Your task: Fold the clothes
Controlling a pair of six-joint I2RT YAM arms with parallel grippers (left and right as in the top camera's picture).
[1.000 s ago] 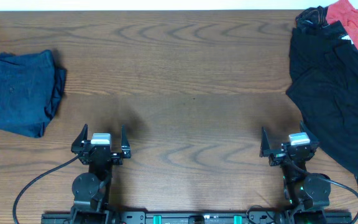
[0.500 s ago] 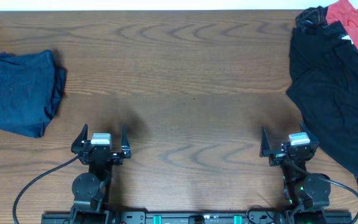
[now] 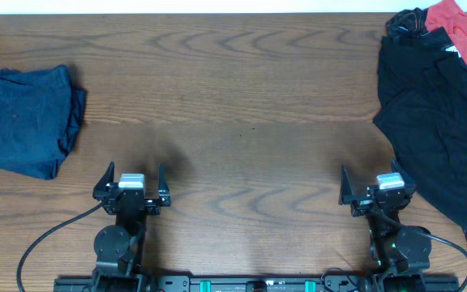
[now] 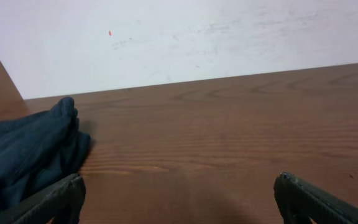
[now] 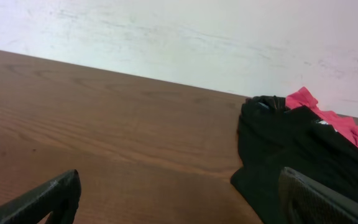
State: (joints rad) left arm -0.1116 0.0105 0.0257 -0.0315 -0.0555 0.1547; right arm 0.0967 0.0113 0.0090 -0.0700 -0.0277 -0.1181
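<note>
left gripper (image 3: 134,171) and right gripper (image 3: 369,171) gape empty at the table's (image 3: 242,97) near edge; blue clothes (image 3: 24,120) folded aside at the left edge; dark pile (image 3: 436,122) at the right edge likely next.

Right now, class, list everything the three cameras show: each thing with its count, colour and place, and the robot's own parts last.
blue garment: one, dark blue, bunched at the table's left edge
black garment: one, black, spread along the right edge
red garment: one, red-pink, far right corner, against the black garment
table: one, brown wood, under everything
wall: one, white, behind the table's far edge
cables: two, black, looping out from the arm bases at the near edge
left gripper: one, black, near edge on the left, open, empty
right gripper: one, black, near edge on the right, open, empty
</note>
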